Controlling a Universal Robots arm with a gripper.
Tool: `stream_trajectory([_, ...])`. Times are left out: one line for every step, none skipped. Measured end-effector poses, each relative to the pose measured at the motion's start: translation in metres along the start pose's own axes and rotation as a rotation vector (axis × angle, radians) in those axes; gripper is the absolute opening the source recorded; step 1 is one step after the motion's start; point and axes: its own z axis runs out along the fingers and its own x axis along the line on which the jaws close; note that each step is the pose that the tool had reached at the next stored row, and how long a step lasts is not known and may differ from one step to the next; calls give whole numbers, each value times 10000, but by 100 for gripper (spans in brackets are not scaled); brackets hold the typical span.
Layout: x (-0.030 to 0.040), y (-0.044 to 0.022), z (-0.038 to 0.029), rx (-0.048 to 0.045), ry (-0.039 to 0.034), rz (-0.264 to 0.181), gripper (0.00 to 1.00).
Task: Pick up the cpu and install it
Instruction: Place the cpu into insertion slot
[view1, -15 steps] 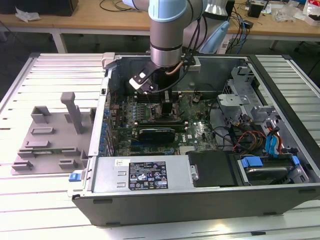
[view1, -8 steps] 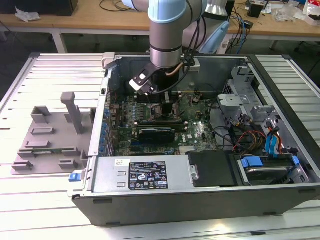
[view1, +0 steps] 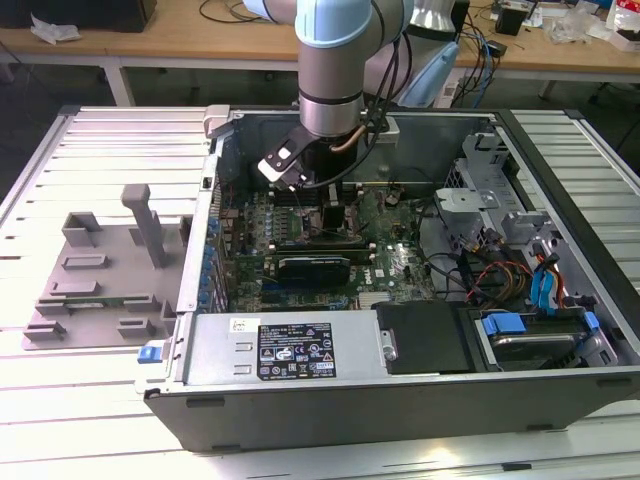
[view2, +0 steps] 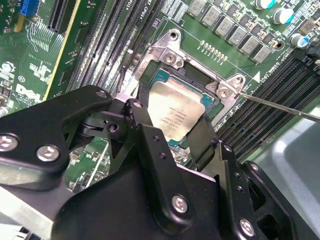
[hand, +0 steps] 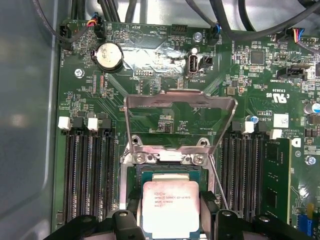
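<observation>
The cpu (hand: 170, 207) (view2: 177, 112), a flat square chip with a silvery top, lies level over the open socket (view2: 172, 55) on the green motherboard. Whether it rests in the socket or hangs just above it I cannot tell. My gripper (hand: 172, 219) (view2: 171, 119) is shut on it, one black finger (view2: 137, 115) against each of two opposite edges. The socket's metal load plate (hand: 180, 120) stands hinged up, and its thin lever (view2: 280, 106) is swung aside. In the exterior view the gripper (view1: 325, 195) reaches down into the computer case (view1: 400, 420).
Memory slots (hand: 90, 170) flank the socket on both sides. Inside the case are a power supply (view1: 290, 345), a drive cage with blue parts (view1: 540, 330) and loose cables (view1: 500, 275). A grey plastic tray (view1: 100, 270) lies outside the case at the exterior view's left.
</observation>
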Motion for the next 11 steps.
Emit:
stream_trajectory([0,3,1,3,0,-2,55])
stream_trajectory([0,7,1,3,0,-1,55])
stream_trajectory([0,9,1,0,0,1,55])
stream_trajectory([0,10,2,-2,0,2,55])
stream_trajectory([0,11,2,5,-3,90,55])
stream_trajectory([0,11,2,11,-10,219,55])
stream_trajectory([0,11,2,11,-10,219,55])
stream_trajectory([0,11,2,11,-9,219,55])
stream_trajectory([0,11,2,11,-9,219,55])
stream_trajectory([0,11,3,11,-9,219,55])
stream_trajectory([0,11,3,11,-9,220,55])
